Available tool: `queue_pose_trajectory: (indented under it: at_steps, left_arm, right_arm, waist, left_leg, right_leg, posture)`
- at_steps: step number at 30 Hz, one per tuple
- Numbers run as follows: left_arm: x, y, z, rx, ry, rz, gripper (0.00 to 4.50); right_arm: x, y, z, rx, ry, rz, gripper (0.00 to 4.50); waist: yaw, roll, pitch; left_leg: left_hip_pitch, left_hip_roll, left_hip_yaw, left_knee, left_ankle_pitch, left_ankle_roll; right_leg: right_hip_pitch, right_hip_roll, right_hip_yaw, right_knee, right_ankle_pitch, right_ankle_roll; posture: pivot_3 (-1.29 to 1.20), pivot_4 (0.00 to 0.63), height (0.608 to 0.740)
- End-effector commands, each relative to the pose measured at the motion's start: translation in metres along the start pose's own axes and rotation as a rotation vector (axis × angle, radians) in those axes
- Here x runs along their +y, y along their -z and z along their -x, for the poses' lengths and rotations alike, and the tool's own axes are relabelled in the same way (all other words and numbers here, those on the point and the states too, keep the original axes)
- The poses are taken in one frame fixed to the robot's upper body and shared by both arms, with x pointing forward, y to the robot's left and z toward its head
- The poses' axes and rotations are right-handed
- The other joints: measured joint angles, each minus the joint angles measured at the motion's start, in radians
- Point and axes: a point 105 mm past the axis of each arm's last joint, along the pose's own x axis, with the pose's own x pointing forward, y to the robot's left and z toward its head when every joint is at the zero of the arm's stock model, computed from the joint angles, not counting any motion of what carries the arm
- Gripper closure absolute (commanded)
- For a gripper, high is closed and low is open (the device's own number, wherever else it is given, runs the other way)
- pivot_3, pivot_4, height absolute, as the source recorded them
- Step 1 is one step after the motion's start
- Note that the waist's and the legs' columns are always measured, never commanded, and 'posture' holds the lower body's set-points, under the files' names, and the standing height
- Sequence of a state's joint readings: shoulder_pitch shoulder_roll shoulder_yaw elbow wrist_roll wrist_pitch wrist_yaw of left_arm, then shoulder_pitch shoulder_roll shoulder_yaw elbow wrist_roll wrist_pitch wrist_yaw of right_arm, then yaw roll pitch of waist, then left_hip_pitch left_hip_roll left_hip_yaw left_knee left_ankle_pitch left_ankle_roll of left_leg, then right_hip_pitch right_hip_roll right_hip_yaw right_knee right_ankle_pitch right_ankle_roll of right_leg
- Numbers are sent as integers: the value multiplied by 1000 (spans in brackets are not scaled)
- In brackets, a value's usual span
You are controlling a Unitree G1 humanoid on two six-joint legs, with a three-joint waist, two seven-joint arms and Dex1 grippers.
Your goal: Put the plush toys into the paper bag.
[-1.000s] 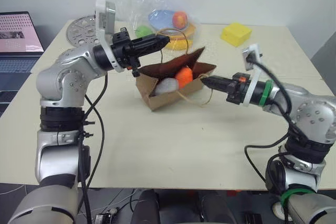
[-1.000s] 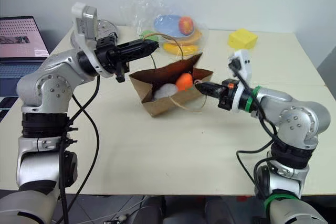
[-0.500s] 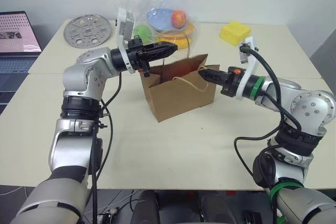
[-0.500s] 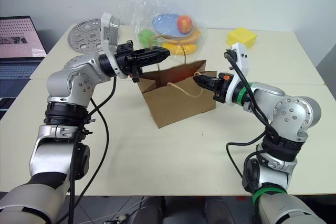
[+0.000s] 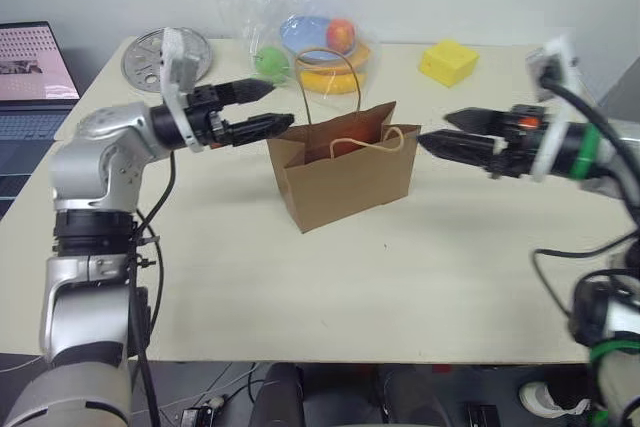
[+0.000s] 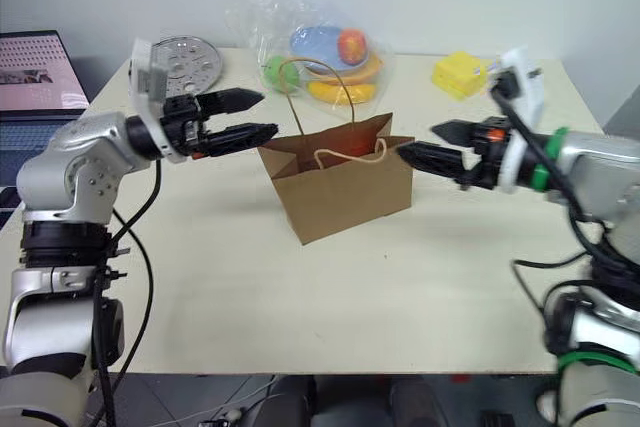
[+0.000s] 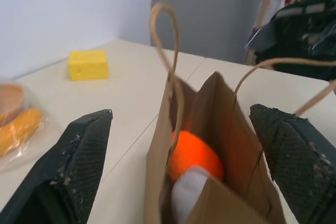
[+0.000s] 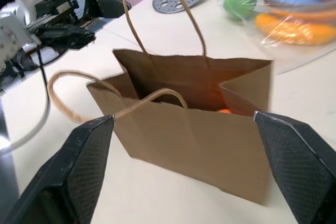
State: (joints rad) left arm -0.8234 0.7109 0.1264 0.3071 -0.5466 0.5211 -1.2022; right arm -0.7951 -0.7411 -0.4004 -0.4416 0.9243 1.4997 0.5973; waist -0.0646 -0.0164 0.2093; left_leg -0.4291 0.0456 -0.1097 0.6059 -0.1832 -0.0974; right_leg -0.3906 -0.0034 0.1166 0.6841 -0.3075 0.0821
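The paper bag (image 5: 343,169) stands upright and open-mouthed at the middle of the table (image 5: 300,287), one twisted handle loop raised above its far edge and the other drooping over its near edge; inside it, seen from the left wrist view, the orange toy (image 7: 192,153) lies against the bag's inner wall with the white egg toy (image 7: 186,198) just in front of it, touching it; the left pincer (image 5: 268,109) hovers just left of the bag's upper left corner, fingers spread and released, grasping nothing; the right pincer (image 5: 447,132) hovers just right of the bag's right edge, level with its rim, fingers likewise spread and empty; neither pincer touches the bag; at the far side of the table a clear plastic bag of fruit (image 5: 305,42) lies behind the paper bag, with a round perforated metal disc (image 5: 150,52) to its left and a yellow block (image 5: 449,62) to its right; a laptop (image 5: 35,72) sits at the far left, off the table's edge.
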Motion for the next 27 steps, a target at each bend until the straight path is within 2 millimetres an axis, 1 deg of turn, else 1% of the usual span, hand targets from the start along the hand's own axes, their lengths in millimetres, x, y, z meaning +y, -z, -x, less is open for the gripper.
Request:
queue_pose_trajectory:
  at_steps: [1,4,8,10,15,18,27]
  left_arm:
    - [-3,-4,6,-5,9,-5,177]
    - [-8,9,5,22,47,37,177]
    - [-13,19,2,54,87,46,177]
    - [-16,21,5,69,107,50,177]
    - [-15,19,9,69,109,53,177]
    - [-22,26,12,114,140,46,177]
    - [-31,30,19,151,161,11,177]
  right_arm:
    - [27,1,4,6,-148,111,0]
    - [39,6,4,17,-212,135,0]
    - [47,12,2,35,-253,179,0]
    - [51,12,3,37,-272,196,0]
    - [53,13,5,44,-290,204,0]
    - [52,14,5,48,-293,197,0]
    - [48,15,5,59,-299,187,0]
  waist:
    - [1,0,0]
    - [1,0,0]
    - [4,0,0]
    - [6,0,0]
    - [7,0,0]
    - [6,0,0]
    - [7,0,0]
  left_leg:
    - [0,0,0,0,0,0]
    - [-1,0,0,1,0,0]
    - [-1,0,0,2,0,0]
    - [-1,0,0,2,0,0]
    - [-1,0,0,2,0,0]
    - [-1,0,0,2,0,0]
    - [-1,0,0,2,0,0]
  right_leg:
    - [0,0,0,0,0,0]
    - [0,0,0,-1,0,0]
    - [1,0,0,-1,0,0]
    - [1,0,0,-1,0,0]
    - [1,0,0,-2,0,0]
    - [1,0,0,-2,0,0]
    - [1,0,0,-2,0,0]
  posture:
    - [0,150,740]
    - [0,150,740]
    - [0,150,740]
    - [0,150,740]
    - [0,150,740]
    - [0,150,740]
    - [0,150,740]
